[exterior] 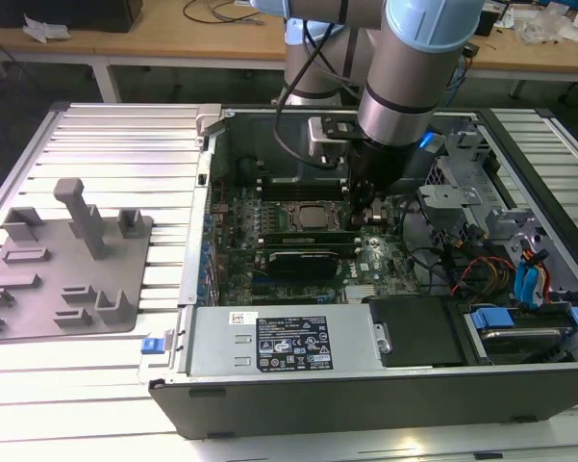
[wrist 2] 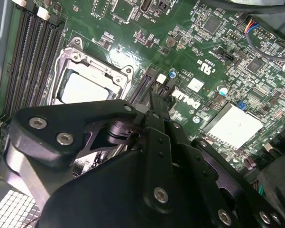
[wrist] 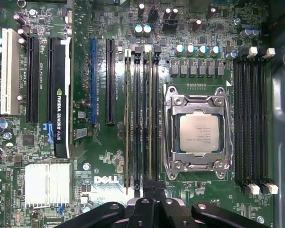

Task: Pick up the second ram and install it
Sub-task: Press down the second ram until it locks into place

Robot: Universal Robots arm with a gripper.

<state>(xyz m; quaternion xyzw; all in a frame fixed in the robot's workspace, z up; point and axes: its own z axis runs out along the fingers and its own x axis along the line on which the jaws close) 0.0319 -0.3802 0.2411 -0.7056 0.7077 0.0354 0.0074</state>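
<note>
Beside the computer case, the grey fixture plate (exterior: 62, 269) sits bare on the slatted table (exterior: 125, 144). Inside the open computer case (exterior: 365, 385), the gripper (wrist: 149, 187) stands just over the motherboard, its jaws drawn narrow. The second ram (wrist: 128, 123) sits upright in its slot beside the processor (wrist: 199, 134).

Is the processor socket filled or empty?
Filled: in the first wrist view the silver processor lies inside the socket's metal frame.
</note>
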